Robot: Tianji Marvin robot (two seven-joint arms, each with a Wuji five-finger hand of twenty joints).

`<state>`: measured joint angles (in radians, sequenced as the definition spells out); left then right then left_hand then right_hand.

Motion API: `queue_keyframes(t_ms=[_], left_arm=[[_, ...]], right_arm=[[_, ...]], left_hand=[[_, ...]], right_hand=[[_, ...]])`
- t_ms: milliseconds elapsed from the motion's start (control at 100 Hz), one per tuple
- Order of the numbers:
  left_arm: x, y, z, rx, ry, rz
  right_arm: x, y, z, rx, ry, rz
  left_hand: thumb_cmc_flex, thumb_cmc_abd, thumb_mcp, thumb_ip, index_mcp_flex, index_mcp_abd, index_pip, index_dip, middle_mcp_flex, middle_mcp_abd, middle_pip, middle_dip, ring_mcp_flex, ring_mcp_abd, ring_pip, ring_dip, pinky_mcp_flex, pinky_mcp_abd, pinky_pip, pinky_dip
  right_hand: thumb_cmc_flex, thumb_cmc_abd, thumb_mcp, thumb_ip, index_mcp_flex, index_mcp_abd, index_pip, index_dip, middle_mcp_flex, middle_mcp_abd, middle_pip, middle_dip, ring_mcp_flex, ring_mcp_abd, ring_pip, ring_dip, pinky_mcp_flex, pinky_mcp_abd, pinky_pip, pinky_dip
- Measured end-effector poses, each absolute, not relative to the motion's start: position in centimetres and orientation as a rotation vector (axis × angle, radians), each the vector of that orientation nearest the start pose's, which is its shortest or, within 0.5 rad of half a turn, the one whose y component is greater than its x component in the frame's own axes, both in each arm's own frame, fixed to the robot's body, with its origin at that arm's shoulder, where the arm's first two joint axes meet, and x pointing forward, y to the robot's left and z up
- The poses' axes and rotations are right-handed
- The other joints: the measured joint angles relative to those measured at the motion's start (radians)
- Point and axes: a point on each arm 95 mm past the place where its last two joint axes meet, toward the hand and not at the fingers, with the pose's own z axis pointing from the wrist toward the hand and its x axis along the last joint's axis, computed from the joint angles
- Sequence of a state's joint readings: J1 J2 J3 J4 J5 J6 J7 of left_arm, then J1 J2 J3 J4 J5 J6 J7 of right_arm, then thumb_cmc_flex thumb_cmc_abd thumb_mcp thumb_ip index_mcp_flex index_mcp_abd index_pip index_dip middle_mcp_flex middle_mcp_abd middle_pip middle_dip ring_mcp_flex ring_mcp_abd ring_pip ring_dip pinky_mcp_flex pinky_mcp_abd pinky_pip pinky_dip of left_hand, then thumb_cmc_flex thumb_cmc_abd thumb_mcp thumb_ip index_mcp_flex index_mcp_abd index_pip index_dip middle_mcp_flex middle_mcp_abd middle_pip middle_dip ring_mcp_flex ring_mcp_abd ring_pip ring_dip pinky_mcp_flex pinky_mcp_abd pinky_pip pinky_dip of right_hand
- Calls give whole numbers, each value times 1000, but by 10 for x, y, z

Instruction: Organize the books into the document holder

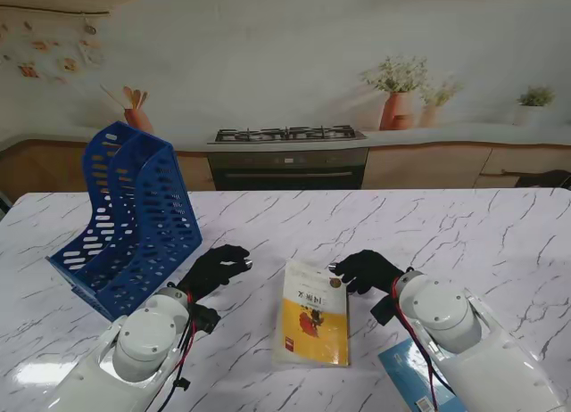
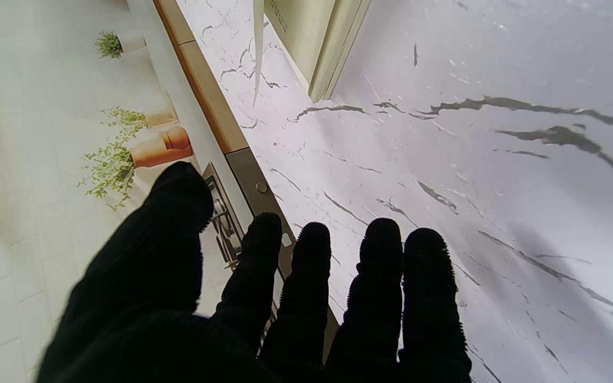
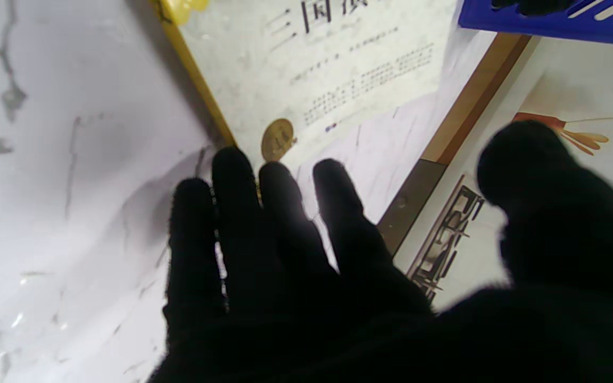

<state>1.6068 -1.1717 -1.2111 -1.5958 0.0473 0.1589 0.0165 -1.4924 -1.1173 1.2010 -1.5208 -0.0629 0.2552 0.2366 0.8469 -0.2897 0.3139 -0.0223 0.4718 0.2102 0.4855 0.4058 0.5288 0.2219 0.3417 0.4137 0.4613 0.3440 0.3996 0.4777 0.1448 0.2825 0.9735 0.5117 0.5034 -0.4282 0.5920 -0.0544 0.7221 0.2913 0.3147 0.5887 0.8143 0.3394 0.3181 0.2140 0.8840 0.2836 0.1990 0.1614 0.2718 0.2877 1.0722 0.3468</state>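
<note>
**A:** Two books can be made out on the marble table (image 1: 464,225). A white and yellow book (image 1: 313,316) is laid flat near the middle, between the two arms, and the corner of a blue book (image 1: 412,376) is seen nearer to me on the right, mostly hidden under the right forearm.

**B:** And the holder?

**A:** The blue document holder (image 1: 129,218) is stood upright on the left side of the table, well apart from the white and yellow book. Nothing can be seen inside it, though part of the inside is hidden from the stand view.

**B:** Hands?

**A:** Both are gloved in black. The left hand (image 1: 212,269) is held just beside the holder's right wall, nothing gripped. In its wrist view the four fingers (image 2: 312,287) are stretched out side by side with slim gaps, thumb set off apart, and only bare marble is found under them.

**B:** Right one?

**A:** The right hand (image 1: 366,271) is placed at the far right corner of the white and yellow book. From its wrist view the fingers (image 3: 280,213) are extended and close together, thumb kept wide, tips right at the book's edge by a gold seal (image 3: 278,139). Whether the cover is actually touched can't be told. Nothing is pinched
</note>
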Motion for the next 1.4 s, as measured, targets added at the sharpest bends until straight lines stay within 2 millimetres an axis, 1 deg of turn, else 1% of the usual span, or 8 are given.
queue_keyframes(t_ms=[260, 430, 530, 620, 840, 1060, 1290, 1400], left_arm=[[387, -17, -358, -2309, 821, -1815], [387, -18, -359, -2315, 824, -1801], [388, -18, -359, -2324, 831, -1787], [390, -19, -359, -2365, 816, -1776], [397, -29, -360, -2501, 877, -1704], [403, -37, -367, -2569, 913, -1668], [410, -46, -371, -2649, 950, -1598], [411, -52, -372, -2671, 966, -1535]], right_arm=[[420, 6, -362, -2434, -1123, -1668], [418, 7, -357, -2444, -1131, -1673], [413, 6, -346, -2494, -1214, -1690], [413, 2, -342, -2605, -1220, -1704], [414, 1, -342, -2742, -1217, -1535], [416, 7, -345, -2747, -1161, -1410], [421, 12, -344, -2770, -1129, -1344], [424, 13, -345, -2760, -1110, -1330]], left_hand=[[0, 0, -10, 0, 0, 1, 0, 0, 0, 1, 0, 0, 0, 0, 0, 0, 0, 0, 0, 1], [0, 0, -11, 0, 0, 1, -2, -1, 0, 1, 4, 0, 0, 0, 0, -5, -5, 45, 0, 2], [0, 0, -12, 0, 0, 26, -18, -2, 0, 39, 16, 1, 47, 1, 33, 11, 80, 46, 24, 5], [-10, 0, -64, 0, 0, 49, -44, -27, 0, 76, 17, 2, 80, 1, 64, 26, 196, 16, 60, 6], [-24, 84, -293, 0, 0, 140, -140, -82, 0, 149, 18, -34, 111, 52, 79, 20, 277, 25, 84, -2], [-52, 101, -302, 0, 10, 201, -224, -124, 0, 175, 18, -56, 111, 89, 91, -9, 278, 64, 90, -2], [-40, 101, -302, 0, 9, 256, -299, -136, 0, 206, 36, -57, 130, 44, 212, 11, 310, 64, 101, -2], [-40, 101, -302, 0, 7, 261, -342, -137, 0, 180, 86, -56, 140, 30, 248, 19, 336, 61, 104, -6]], right_hand=[[0, 2, 0, 0, 0, 0, 0, 0, 0, -1, -1, -5, 0, -1, 6, 0, -13, 1, -1, -5], [0, 25, -17, 0, -41, -63, 0, 0, -29, -101, 22, 18, -53, -60, 39, 51, -41, 0, 14, 12], [0, 25, -36, 0, -39, -72, -1, 10, -26, -110, 47, 58, -50, -71, 70, 104, 8, 0, 67, 76], [-1, 25, -41, 0, -40, -36, -1, 10, -14, -70, 60, 62, 2, -72, 94, 113, 115, -3, 134, 114], [-41, 25, -43, 0, -29, 73, -12, 10, 4, 28, 97, 51, 66, -35, 128, 87, 262, 2, 200, 112], [-41, 38, -60, 0, -30, 123, -25, -24, -19, 83, 82, 39, 81, -26, 123, 53, 281, 8, 211, 94], [-31, 61, -84, 0, -67, 158, -53, -37, -59, 101, 140, 54, 72, -26, 123, 53, 281, 8, 211, 70], [-22, 61, -93, 0, -71, 160, -53, -39, -65, 101, 161, 59, 72, -26, 126, 54, 281, 8, 211, 63]])
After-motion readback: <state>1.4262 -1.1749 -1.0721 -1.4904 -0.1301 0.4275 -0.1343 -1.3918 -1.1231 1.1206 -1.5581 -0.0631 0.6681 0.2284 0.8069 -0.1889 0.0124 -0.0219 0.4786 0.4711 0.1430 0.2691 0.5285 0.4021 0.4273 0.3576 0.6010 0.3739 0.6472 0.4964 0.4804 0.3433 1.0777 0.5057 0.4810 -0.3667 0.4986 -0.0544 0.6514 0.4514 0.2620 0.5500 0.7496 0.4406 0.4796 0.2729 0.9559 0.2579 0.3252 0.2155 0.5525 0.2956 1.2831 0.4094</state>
